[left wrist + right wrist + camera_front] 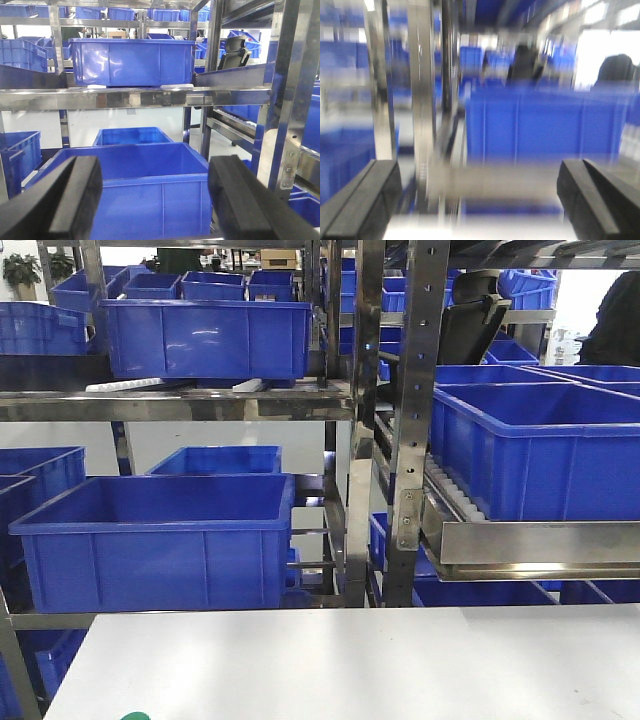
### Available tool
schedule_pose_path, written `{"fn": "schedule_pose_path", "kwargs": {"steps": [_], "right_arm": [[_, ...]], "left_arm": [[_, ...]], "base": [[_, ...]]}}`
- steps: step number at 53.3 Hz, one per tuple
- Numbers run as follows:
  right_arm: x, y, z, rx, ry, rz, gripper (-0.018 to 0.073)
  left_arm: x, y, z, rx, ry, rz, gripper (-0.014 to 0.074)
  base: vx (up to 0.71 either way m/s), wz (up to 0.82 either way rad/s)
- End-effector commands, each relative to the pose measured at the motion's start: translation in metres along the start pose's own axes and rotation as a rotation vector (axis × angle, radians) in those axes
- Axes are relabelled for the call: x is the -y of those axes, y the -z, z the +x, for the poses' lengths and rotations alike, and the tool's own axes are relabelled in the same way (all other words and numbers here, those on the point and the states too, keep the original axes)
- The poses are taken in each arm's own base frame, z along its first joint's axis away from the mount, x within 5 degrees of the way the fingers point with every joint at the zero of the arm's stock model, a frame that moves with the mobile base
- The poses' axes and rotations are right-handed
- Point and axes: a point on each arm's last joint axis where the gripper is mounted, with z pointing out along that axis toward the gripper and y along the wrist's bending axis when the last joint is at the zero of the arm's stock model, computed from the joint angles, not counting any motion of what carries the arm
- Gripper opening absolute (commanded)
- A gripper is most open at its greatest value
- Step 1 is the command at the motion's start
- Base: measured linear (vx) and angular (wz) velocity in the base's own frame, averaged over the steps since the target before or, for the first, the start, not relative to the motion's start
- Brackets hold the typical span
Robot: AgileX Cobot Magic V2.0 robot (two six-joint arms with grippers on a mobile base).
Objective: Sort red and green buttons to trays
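The left hand [155,197] is released: in its wrist view the two black fingers [65,200] stand wide apart at the lower corners, with nothing between them. Beyond the gap is a deep blue crate [150,185], with a second one just behind it. Above them a steel shelf [135,97] carries another blue crate [130,62]. The right hand [477,202] is released as well. Its wrist view is badly blurred, yet its fingers [365,200] are plainly spread to the frame's sides and grasp nothing. Between them show a blurred blue crate [545,125] and shiny upright posts [422,100]. From the front view, a white tabletop [350,660] fills the lower part of the picture. Behind its far edge rise steel racks [415,390] loaded with blue crates: a large one low on the left [160,540], one on the shelf above it [205,338], and one on the tilted roller shelf to the right [540,450]. A black chair [478,315] shows through the rack at the upper right. The only hint of the task's things is a green sliver [135,716] on the tabletop at the very bottom edge of the front view, left of centre. It is cut off by the frame, so I cannot tell whether it is a tray or a button.
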Motion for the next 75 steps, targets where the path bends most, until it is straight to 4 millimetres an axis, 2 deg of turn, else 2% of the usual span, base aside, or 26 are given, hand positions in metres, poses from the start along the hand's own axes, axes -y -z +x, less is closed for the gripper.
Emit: {"fn": "schedule_pose_path", "kwargs": {"steps": [1, 5, 8, 18, 25, 31, 47, 56, 63, 70, 75], "right_arm": [[-0.002, -0.002, 0.037, 0.032, -0.011, -0.034, 0.0634], [-0.006, 0.004, 0.086, -0.048, -0.010, -0.087, 0.0595], [-0.008, 0.006, 0.107, -0.081, -0.020, -0.116, 0.0566], [-0.012, -0.013, 0.142, -0.083, -0.081, -0.164, 0.0523], [-0.012, -0.022, 0.172, -0.226, -0.103, -0.173, 0.0523], [-0.012, -0.031, 0.182, -0.259, -0.082, -0.178, 0.0523], [-0.014, -0.073, 0.180, -0.172, -0.058, -0.211, 0.0523], [-0.021, -0.095, 0.187, -0.157, -0.039, -0.310, 0.0523], [-0.021, -0.108, 0.195, -0.158, -0.044, -0.314, 0.0515], [-0.021, -0.116, 0.202, -0.164, -0.044, -0.323, 0.0420], [-0.023, -0.117, 0.203, -0.167, -0.041, -0.341, 0.0225]], "left_arm": [[0.000, 0.002, -0.022, 0.131, 0.022, -0.005, 0.0580], [0.000, 0.001, -0.020, 0.124, 0.023, -0.005, 0.0580], [0.000, -0.001, -0.019, 0.114, 0.025, -0.005, 0.0580], [0.000, -0.007, -0.015, 0.093, 0.044, -0.006, 0.0580], [0.000, -0.008, -0.014, 0.092, 0.044, -0.007, 0.0580], [0.000, -0.008, -0.014, 0.094, 0.043, -0.007, 0.0580], [0.000, -0.008, -0.014, 0.094, 0.041, -0.007, 0.0580], [0.000, -0.008, -0.014, 0.092, 0.041, -0.007, 0.0580], [0.000, -0.008, -0.014, 0.092, 0.041, -0.007, 0.0580], [0.000, -0.008, -0.014, 0.092, 0.041, -0.007, 0.0580], [0.000, -0.008, -0.014, 0.092, 0.041, -0.007, 0.0580]], "base": [[0.00, 0.00], [0.00, 0.00], [0.00, 0.00], [0.00, 0.00], [0.00, 0.00], [0.00, 0.00], [0.00, 0.00], [0.00, 0.00], [0.00, 0.00], [0.00, 0.00], [0.00, 0.00]]}}
